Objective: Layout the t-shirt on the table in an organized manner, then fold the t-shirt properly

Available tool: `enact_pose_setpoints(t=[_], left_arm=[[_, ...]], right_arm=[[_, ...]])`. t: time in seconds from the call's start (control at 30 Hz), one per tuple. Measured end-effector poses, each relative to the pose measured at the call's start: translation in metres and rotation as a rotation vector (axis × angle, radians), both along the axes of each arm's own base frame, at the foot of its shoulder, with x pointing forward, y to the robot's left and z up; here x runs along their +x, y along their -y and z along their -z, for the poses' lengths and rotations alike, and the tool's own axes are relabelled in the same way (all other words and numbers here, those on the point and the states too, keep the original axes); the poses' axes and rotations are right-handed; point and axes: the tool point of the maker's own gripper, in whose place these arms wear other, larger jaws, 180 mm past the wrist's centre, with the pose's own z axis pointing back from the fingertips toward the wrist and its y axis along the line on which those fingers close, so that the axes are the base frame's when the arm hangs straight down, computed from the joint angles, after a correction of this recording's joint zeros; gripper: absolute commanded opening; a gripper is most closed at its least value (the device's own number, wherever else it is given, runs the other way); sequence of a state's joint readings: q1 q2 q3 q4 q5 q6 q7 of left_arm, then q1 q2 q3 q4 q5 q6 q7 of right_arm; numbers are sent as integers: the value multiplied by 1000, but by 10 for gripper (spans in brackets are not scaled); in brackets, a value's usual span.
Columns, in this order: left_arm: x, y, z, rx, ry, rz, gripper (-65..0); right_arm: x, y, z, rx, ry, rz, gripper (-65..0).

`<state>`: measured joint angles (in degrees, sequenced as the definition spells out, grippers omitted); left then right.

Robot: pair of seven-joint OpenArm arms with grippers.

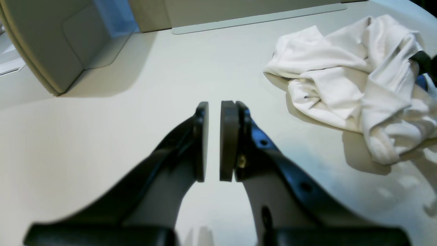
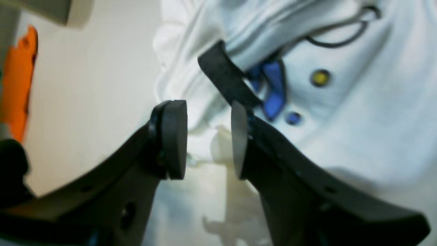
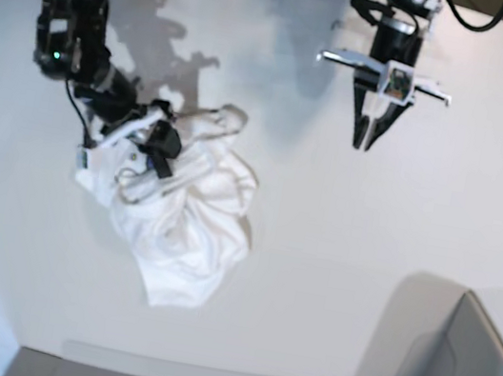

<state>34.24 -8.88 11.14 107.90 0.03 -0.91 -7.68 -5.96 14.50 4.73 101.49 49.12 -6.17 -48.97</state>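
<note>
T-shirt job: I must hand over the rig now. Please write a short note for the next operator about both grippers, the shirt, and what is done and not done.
Left gripper: narrow gap between the pads, holding nothing, above bare table, apart from the shirt.
Right gripper: jaws apart, well above the t-shirt, with cloth and the black neck tag beyond its tips; no grip visible.
T-shirt: crumpled in a heap, part of the print showing.
Done: nothing laid out.
Left: spread it flat, then fold.

Both black arms end in a gripper [image 1: 214, 140] with 2 flat grey pads [image 1: 228, 140].
</note>
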Motion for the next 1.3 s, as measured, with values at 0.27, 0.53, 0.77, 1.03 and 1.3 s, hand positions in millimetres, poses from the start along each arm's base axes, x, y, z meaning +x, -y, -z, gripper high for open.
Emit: enact_pose_setpoints(t=[0.27,0.53,0.77,1.03,1.3], left_arm=[[-2,-7,1,47,-3,35,-575],[-2,-10,1,69,-3,51,-575],[-1,-10,1,70,0,52,-575],[0,-10,1,70,1,51,-575],[0,-10,0,70,2,51,-575]], right_arm=[[24,-33,10,-40,27,78,-445],[29,-37,15,-41,14,84,-453],[30,-36,25,-48,-18,82,-618],[31,-39,-9,-46,66,62,-650],[28,-23,-69,-167,281,102,-650]])
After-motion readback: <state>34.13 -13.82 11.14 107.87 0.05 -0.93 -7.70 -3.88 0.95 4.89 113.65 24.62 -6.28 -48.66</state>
